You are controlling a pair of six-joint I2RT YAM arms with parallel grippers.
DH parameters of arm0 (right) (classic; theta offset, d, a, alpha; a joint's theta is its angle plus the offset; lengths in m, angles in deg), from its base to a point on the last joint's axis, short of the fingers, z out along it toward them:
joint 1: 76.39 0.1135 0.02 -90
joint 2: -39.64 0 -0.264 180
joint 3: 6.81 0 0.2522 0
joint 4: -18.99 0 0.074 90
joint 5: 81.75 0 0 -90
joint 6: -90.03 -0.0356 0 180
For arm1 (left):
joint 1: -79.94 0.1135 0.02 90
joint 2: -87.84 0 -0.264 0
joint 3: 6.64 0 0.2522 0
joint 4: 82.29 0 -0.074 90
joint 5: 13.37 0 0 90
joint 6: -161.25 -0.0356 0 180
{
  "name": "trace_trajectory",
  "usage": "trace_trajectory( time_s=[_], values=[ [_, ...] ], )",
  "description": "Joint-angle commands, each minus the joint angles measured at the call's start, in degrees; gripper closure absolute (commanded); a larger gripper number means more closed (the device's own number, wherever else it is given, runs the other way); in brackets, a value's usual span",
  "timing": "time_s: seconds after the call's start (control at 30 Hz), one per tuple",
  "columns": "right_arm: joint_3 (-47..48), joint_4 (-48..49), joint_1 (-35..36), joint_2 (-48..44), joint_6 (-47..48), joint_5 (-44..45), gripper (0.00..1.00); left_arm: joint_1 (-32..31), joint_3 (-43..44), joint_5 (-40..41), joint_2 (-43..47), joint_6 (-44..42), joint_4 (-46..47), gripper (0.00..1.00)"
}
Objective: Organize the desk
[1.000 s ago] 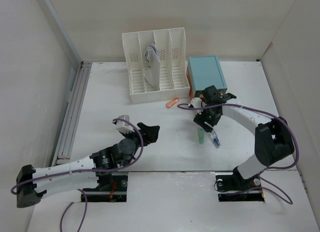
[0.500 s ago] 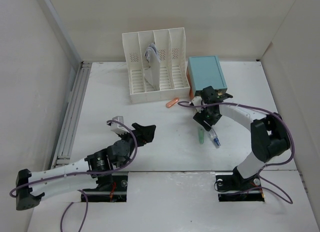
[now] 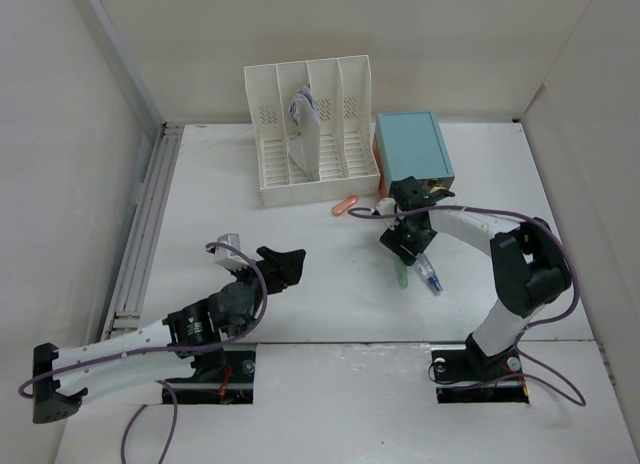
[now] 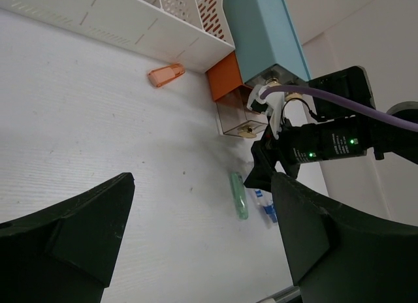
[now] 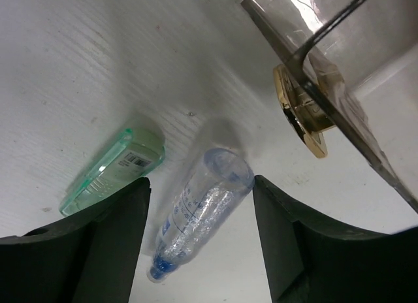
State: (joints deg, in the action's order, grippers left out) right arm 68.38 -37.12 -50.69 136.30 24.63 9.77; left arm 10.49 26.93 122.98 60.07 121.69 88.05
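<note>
Two empty grippers, both spread wide. The right wrist view shows a clear bottle [image 5: 199, 215] lying between the right gripper [image 5: 199, 185] fingers, with a green tube [image 5: 114, 169] by one finger. Bare desk [image 4: 98, 133] spreads ahead of the left gripper [image 4: 202, 185] fingers.

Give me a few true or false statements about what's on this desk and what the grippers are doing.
1. The clear bottle lies on its side on the desk. True.
2. The left gripper holds the orange piece. False: it is open and empty; the orange piece lies on the desk by the file rack.
3. The green item lies beside the bottle. True.
4. The right gripper is shut on the bottle. False: it is open, with gaps either side of the bottle.
</note>
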Motion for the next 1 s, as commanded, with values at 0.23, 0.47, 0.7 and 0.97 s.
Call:
trace_trajectory(
  time_s=[0.23, 0.47, 0.7, 0.97],
  values=[
    [0.09, 1.65, 1.99, 0.46, 1.42, -3.28, 0.37, -0.42, 0.14, 2.26, 0.96, -0.6, -1.02, 0.17],
    [0.62, 1.65, 4.63, 1.24, 1.42, -2.67, 0.38, -0.42, 0.67, 2.78, 1.49, -1.12, -1.55, 0.17],
    [1.94, 0.51, 6.39, 4.14, 0.36, -0.47, 0.4, -0.42, 0.67, 3.31, 2.54, -1.13, -2.6, 0.17],
    [2.99, -1.25, 6.91, 3.01, 0.36, 3.39, 0.4, -0.42, 0.67, 3.31, 3.07, -1.13, -3.13, 0.17]
  ],
)
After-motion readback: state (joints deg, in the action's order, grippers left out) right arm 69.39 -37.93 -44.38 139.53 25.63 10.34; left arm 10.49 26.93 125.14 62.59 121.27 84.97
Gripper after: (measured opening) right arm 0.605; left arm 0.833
